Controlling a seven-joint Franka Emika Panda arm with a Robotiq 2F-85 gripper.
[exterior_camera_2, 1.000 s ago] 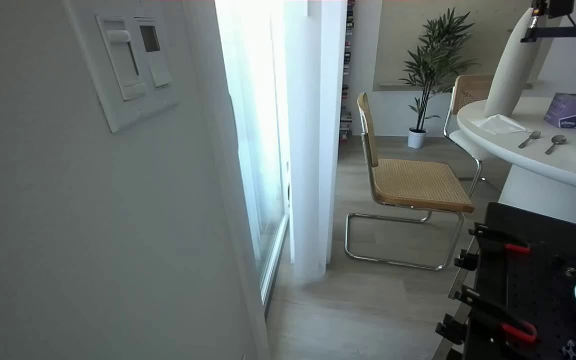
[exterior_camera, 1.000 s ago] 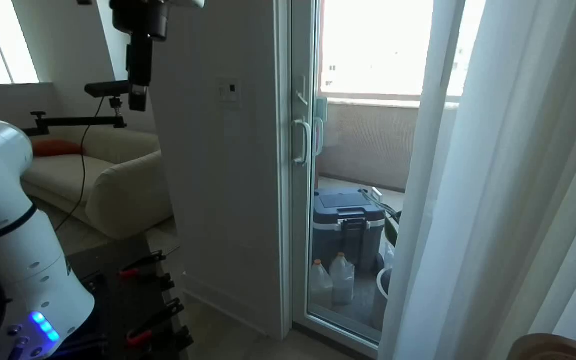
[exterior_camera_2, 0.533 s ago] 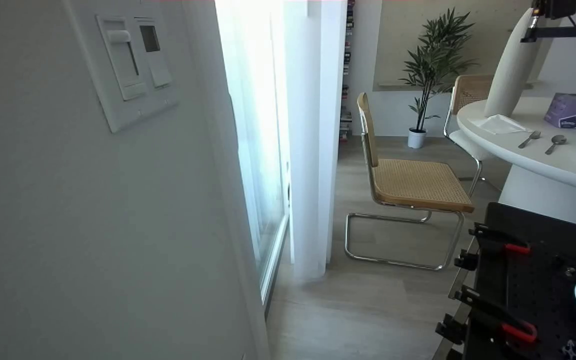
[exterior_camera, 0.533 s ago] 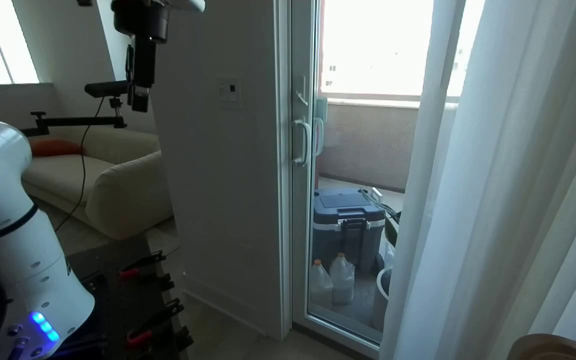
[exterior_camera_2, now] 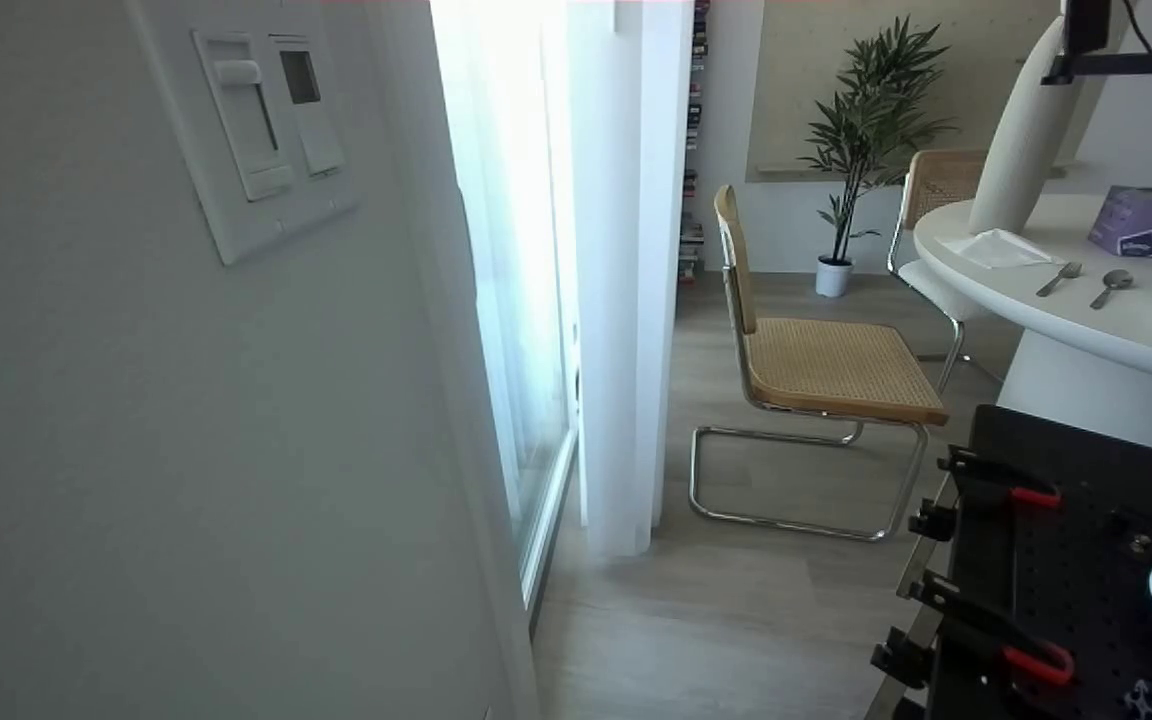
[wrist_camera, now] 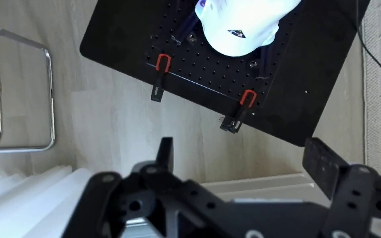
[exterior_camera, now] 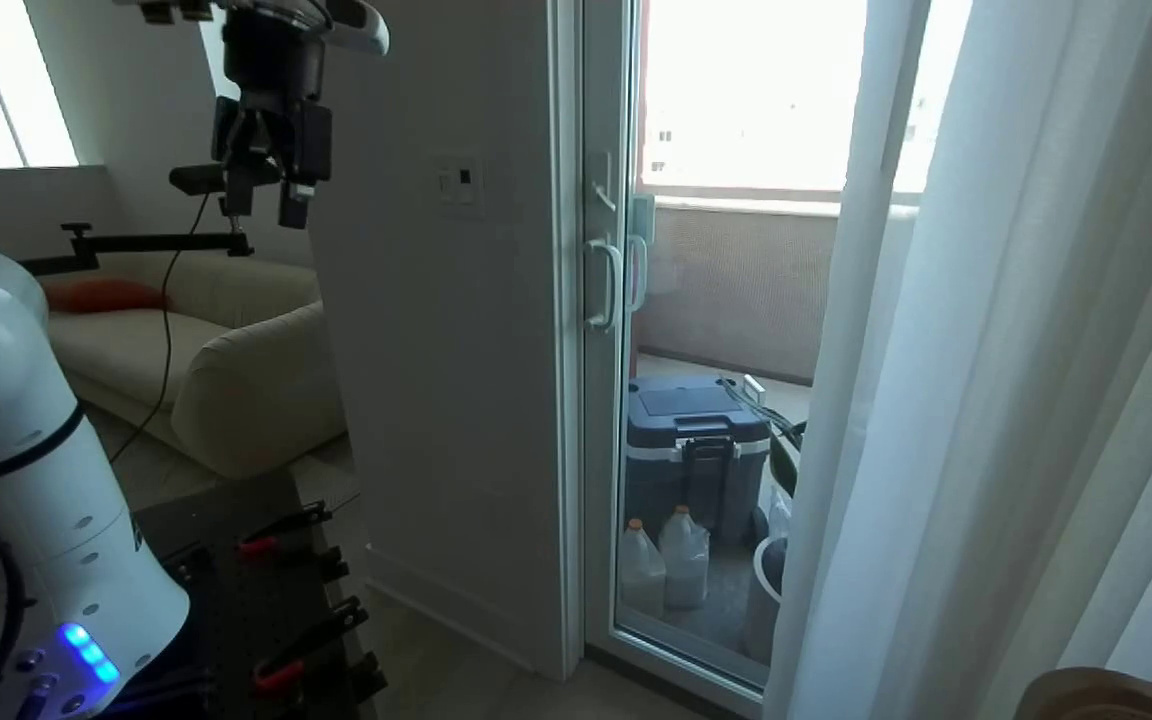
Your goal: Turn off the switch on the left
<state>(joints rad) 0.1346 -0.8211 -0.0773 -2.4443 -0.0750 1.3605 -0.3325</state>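
On the grey wall, a white switch plate (exterior_camera_2: 236,215) carries two controls side by side. The left switch (exterior_camera_2: 248,130) has a slider knob near the top of its slot and a paddle below. Beside it, the right switch (exterior_camera_2: 316,125) shows a dark window above a pale paddle. From farther off, the left switch (exterior_camera: 444,184) appears small and pale. My gripper (exterior_camera: 268,207) points down, left of the plate and apart from the wall. Its fingers (wrist_camera: 322,165) stand wide apart with nothing between them in the wrist view, where the switches are out of view.
A black camera arm (exterior_camera: 151,243) stands behind the gripper in an exterior view. Clamps with red handles (wrist_camera: 248,98) hold the edge of the black robot table (wrist_camera: 276,122). A glass door (exterior_camera: 596,450), white curtain (exterior_camera_2: 621,300) and cane chair (exterior_camera_2: 836,370) lie beyond the wall.
My gripper has turned: earlier seen nearly edge-on in an exterior view, both its fingers now show separately. The arm has shifted slightly. The switches look unchanged.
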